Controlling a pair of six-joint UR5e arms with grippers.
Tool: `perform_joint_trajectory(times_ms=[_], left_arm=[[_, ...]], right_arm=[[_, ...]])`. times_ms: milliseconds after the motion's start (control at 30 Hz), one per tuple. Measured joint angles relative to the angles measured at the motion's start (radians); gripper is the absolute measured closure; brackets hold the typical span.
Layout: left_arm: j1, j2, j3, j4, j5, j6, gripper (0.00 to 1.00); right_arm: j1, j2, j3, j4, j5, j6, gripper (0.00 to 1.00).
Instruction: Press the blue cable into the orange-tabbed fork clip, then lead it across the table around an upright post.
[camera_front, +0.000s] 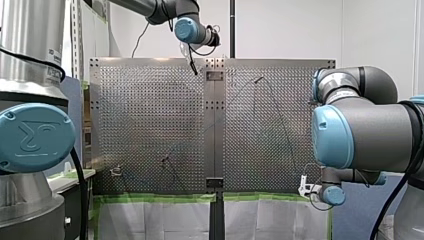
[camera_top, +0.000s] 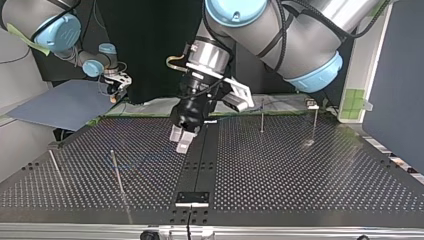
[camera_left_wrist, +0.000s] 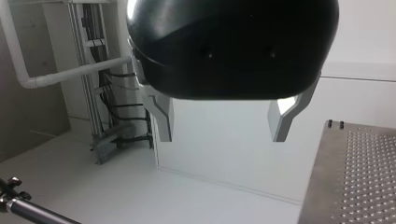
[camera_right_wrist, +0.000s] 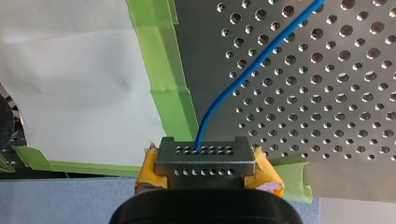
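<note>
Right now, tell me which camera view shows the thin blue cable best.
The right wrist view: the thin blue cable runs plainly from my right gripper over the perforated metal table. Front and top views show only faint traces; the left wrist view shows none.

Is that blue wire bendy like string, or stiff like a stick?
Probably bendy: the blue cable curves as it leaves the shut right jaws. Likely light, being so thin. Its smooth arc hints at some springiness.
</note>
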Motion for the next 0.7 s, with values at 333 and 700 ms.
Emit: perform_joint_trajectory(times_ms=[333, 700], left_arm=[[0.005, 0.000, -0.098, 0.098, 0.017, -0.010, 0.01], [0.005, 0.000, -0.191, 0.191, 0.016, -0.010, 0.01]], right_arm=[[0.001, 0.000, 0.000, -0.001, 0.000, 0.000, 1.00], [0.004, 0.000, 0.000, 0.000, -0.001, 0.000, 1.00]])
